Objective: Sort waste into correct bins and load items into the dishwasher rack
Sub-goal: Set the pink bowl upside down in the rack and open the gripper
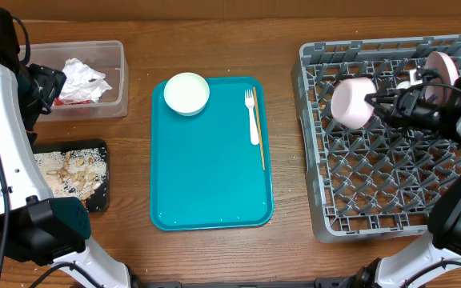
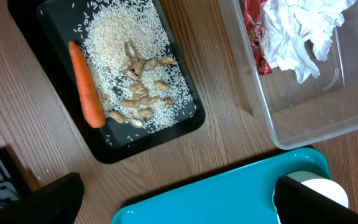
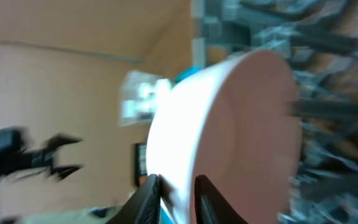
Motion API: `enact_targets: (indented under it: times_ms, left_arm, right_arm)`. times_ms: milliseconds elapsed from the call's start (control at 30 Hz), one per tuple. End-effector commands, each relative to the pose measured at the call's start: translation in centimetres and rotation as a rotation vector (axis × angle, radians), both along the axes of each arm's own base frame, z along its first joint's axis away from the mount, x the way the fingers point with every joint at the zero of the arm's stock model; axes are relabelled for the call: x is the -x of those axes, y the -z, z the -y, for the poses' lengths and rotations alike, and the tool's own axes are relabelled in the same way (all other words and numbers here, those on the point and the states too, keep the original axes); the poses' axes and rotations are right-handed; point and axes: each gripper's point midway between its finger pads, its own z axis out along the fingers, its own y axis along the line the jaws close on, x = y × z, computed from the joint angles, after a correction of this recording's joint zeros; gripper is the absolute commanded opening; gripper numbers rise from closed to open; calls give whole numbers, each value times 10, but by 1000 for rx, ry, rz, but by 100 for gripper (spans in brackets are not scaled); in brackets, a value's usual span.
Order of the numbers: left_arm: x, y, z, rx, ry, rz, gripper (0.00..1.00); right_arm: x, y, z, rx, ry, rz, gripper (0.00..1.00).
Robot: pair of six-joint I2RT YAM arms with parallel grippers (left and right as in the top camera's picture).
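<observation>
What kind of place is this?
Probably a dish-clearing station on a wooden table: a grey plastic dishwasher rack, a flat teal tray, and a clear plastic tub of crumpled white napkins.

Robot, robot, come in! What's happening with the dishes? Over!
Left gripper open, empty, by black tray. Right gripper astride bowl rim inside dishwasher rack, grip unclear. Second bowl, fork, stick waiting on teal tray.
</observation>
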Motion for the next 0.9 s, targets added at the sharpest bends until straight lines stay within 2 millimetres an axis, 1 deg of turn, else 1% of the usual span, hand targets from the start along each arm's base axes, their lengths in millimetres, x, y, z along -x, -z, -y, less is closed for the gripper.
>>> enact_targets:
  times_ms: [0, 167, 367, 467, 533, 600, 667, 733, 800, 867]
  left_arm:
    - [2, -2, -1, -13, -21, 1, 100]
    - [2, -2, -1, -13, -20, 1, 100]
    - [2, -2, -1, -13, -20, 1, 100]
    - [2, -2, -1, -13, -20, 0, 100]
    - [2, -2, -1, -13, -21, 1, 100]
    - [2, -2, -1, -13, -20, 1, 100]
    - [2, -2, -1, -13, -20, 1, 100]
    - [2, -2, -1, -13, -20, 1, 100]
    - [2, -2, -1, -13, -20, 1, 100]
    - [2, -2, -1, -13, -20, 1, 100]
  right_arm:
    - [-3, 1, 24, 217, 114, -130, 21]
    - [0, -9, 40, 335, 185, -198, 21]
    - [13, -37, 65, 487, 319, -279, 21]
    - [23, -50, 69, 533, 362, -294, 22]
    - [27, -59, 64, 549, 360, -279, 22]
    - [29, -62, 56, 569, 344, -272, 23]
    - [29, -58, 48, 608, 324, -282, 24]
    - [29, -50, 40, 679, 304, -303, 26]
    - [29, -44, 33, 734, 317, -340, 27]
    - [28, -42, 19, 762, 298, -342, 28]
